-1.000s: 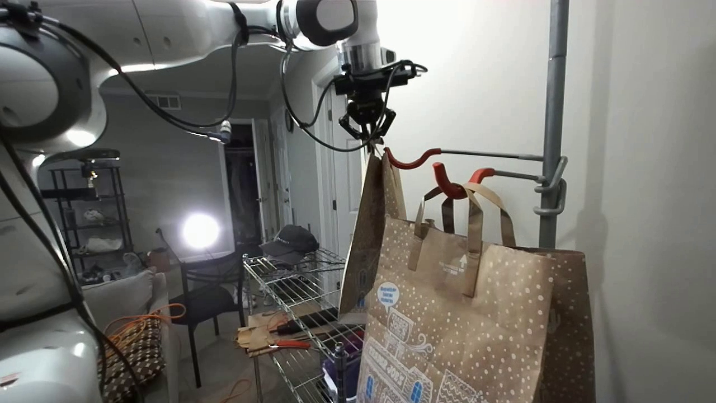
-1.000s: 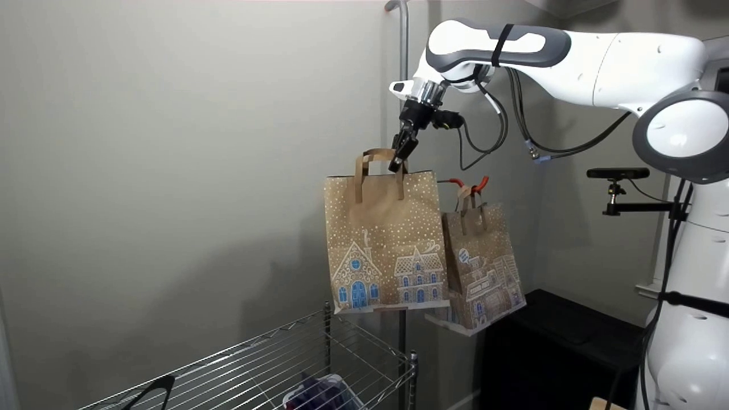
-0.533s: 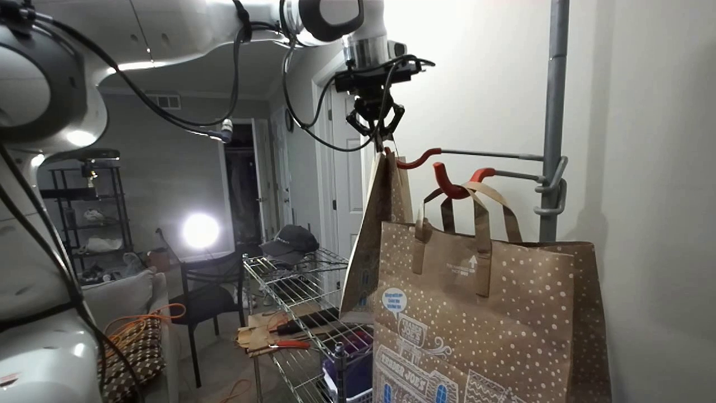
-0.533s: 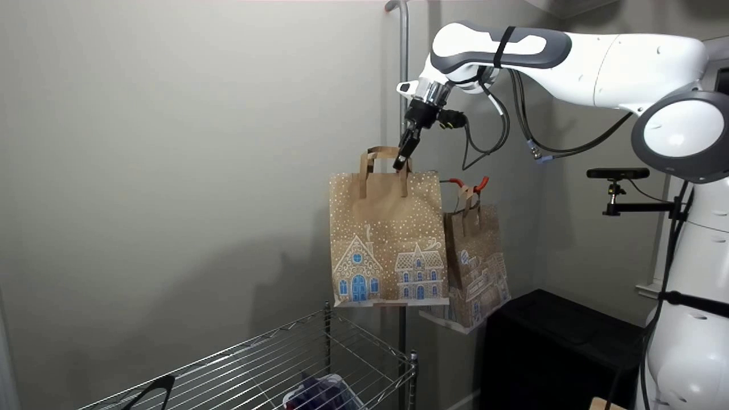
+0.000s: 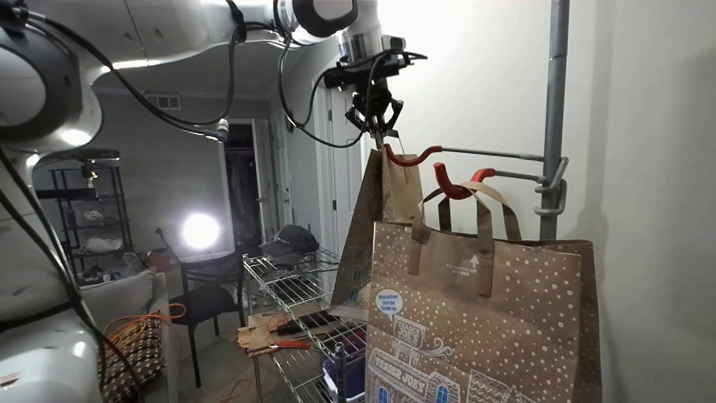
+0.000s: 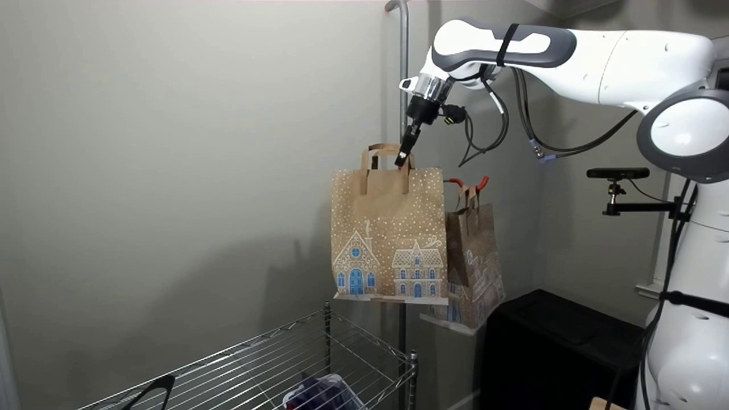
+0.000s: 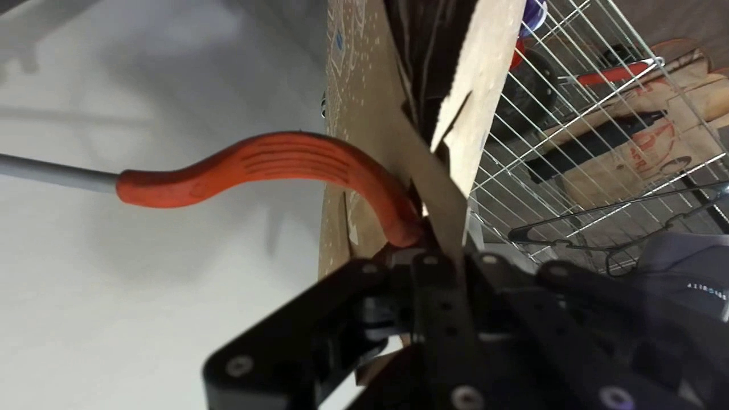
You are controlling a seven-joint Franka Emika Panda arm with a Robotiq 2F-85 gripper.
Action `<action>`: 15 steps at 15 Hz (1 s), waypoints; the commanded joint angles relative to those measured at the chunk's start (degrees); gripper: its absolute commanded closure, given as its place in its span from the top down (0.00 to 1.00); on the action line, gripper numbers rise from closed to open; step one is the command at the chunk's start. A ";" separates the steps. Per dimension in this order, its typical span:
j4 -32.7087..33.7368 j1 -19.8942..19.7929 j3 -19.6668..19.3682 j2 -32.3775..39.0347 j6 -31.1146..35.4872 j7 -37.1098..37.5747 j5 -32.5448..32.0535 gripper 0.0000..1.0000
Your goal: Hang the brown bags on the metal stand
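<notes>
A paper bag (image 5: 486,319) reads "TRADER JOE'S" twice in white, below an upward arrow (image 5: 474,262); the blue words in its bubble (image 5: 389,302) are too small to read. Lettering on the cap (image 7: 683,267) cannot be made out.

Brown bags (image 6: 390,228) in both exterior views; wrist view close, downward.

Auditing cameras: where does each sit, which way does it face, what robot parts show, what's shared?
An exterior view: across the wire rack, facing the wall; arm, fingers show.
An exterior view: beside the arm, facing the hung bag, chair beyond; arm, fingers show.
Wrist view: mounted on the arm, looking down at an orange-red hook; fingers show.
In both exterior views: hung bag, held bag, metal stand.
</notes>
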 commanded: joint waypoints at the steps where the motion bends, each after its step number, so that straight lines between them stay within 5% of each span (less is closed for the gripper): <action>1: -0.43 -0.18 0.12 -1.62 0.13 -0.28 -1.52 0.03; 15: -1.35 -2.23 0.56 -2.85 -4.30 0.48 -5.65 0.03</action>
